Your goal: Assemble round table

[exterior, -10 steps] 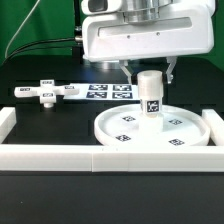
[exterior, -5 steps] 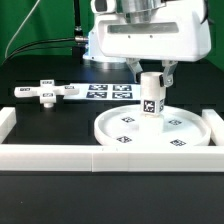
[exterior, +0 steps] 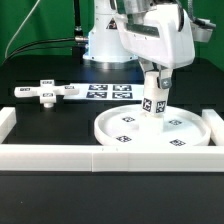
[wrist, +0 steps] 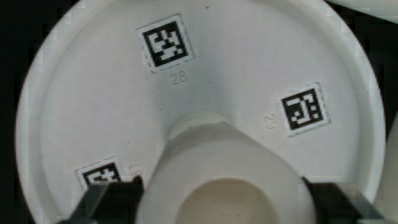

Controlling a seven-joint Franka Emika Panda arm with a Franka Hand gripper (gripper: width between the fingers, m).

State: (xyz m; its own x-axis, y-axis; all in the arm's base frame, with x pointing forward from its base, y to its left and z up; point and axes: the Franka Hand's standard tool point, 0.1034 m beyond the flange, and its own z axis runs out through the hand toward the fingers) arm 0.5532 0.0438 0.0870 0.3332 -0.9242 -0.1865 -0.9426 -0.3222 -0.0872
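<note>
The large rimmed round disc (exterior: 152, 129) lies flat on the black table at the exterior view's right. The short cylindrical post (exterior: 153, 98) stands on the disc's middle, leaning a little. My gripper (exterior: 156, 74) is shut on the post's top end, one finger on each side. In the wrist view the post (wrist: 217, 170) fills the space between the dark fingers (wrist: 107, 196), with the disc (wrist: 125, 100) and its square tags beneath. The flat cross-shaped foot piece (exterior: 45, 92) lies at the exterior view's left, apart from the disc.
The marker board (exterior: 110, 91) lies behind the disc. Long white border rails (exterior: 100, 156) run along the front edge, with a short rail (exterior: 6, 122) at the exterior view's left and another (exterior: 216, 122) at its right. The arm's base stands behind.
The gripper has tilted and swung to the exterior view's right with the post in it. The post now leans on the disc instead of standing straight.
</note>
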